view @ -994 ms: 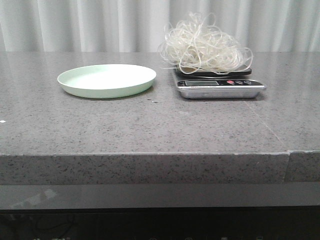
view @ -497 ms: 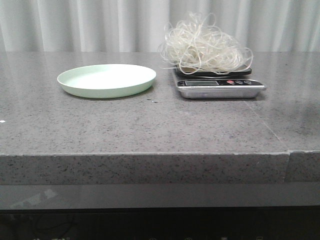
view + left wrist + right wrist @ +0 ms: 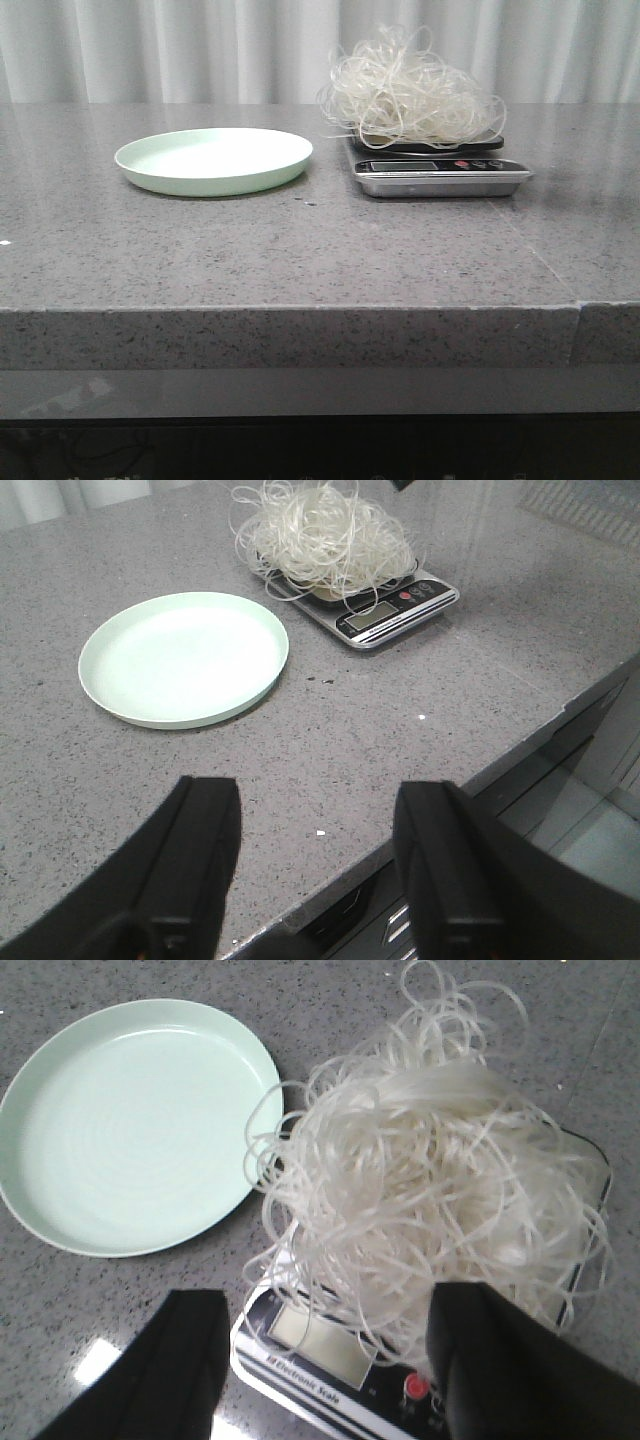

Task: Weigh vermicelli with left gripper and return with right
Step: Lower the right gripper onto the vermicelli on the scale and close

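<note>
The vermicelli [image 3: 410,92] is a fluffy whitish tangle piled on the kitchen scale [image 3: 440,172] at the back right of the table. The pale green plate [image 3: 213,160] lies empty to its left. Neither gripper shows in the front view. My left gripper [image 3: 320,800] is open and empty, high over the table's front edge, well short of the plate [image 3: 183,658] and the vermicelli [image 3: 325,532]. My right gripper [image 3: 330,1305] is open high above the scale's display end [image 3: 320,1355], with the vermicelli [image 3: 430,1180] well below its fingers and the plate [image 3: 130,1120] beside.
The grey speckled stone table [image 3: 300,250] has its front edge well below the left gripper [image 3: 450,780]. A pale curtain [image 3: 200,50] hangs behind the table. A few dark crumbs [image 3: 320,678] lie between plate and scale.
</note>
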`<action>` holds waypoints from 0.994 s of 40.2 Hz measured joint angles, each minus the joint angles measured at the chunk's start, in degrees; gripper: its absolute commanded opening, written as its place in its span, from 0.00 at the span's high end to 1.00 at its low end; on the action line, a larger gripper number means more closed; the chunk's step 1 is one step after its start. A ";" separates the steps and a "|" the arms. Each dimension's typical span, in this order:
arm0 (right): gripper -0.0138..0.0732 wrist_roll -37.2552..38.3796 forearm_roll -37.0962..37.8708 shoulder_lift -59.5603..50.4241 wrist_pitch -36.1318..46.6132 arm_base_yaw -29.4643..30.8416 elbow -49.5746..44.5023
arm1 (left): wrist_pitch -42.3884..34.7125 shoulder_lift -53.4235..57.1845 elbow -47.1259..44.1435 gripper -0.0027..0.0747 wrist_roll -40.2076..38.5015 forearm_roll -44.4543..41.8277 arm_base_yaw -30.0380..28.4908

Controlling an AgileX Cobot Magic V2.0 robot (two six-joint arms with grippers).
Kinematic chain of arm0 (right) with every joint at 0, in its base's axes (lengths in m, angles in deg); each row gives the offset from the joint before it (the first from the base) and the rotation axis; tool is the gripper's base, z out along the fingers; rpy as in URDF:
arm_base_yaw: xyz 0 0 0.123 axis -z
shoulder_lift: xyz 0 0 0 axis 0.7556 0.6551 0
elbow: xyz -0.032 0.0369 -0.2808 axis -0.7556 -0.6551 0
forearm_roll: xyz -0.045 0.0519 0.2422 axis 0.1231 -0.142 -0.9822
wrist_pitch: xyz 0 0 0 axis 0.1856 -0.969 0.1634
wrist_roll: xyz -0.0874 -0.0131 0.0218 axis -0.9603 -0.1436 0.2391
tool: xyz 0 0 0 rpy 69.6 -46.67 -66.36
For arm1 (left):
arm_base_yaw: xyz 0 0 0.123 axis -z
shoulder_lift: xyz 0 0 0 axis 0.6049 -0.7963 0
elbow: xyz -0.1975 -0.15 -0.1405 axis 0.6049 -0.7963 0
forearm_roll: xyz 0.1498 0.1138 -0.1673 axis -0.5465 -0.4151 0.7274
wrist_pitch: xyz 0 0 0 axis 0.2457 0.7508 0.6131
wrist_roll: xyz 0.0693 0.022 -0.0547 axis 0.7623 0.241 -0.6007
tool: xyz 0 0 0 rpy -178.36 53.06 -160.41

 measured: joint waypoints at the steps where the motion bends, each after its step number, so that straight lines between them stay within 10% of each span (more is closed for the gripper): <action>1: 0.22 0.00 0.00 0.87 0.04 0.00 0.69 | 0.00 0.00 0.00 0.40 0.00 0.00 0.00; 19: 0.23 -0.09 0.51 15.22 0.98 -0.04 11.68 | 0.00 0.00 0.00 0.40 0.00 0.00 0.00; 31: 0.56 -0.09 1.47 17.52 1.06 -0.04 12.37 | 0.00 0.00 0.00 0.40 0.00 0.00 0.00; 40: 0.63 -0.09 1.47 17.52 1.06 -0.04 12.48 | 0.00 0.00 0.00 0.40 0.00 0.00 0.00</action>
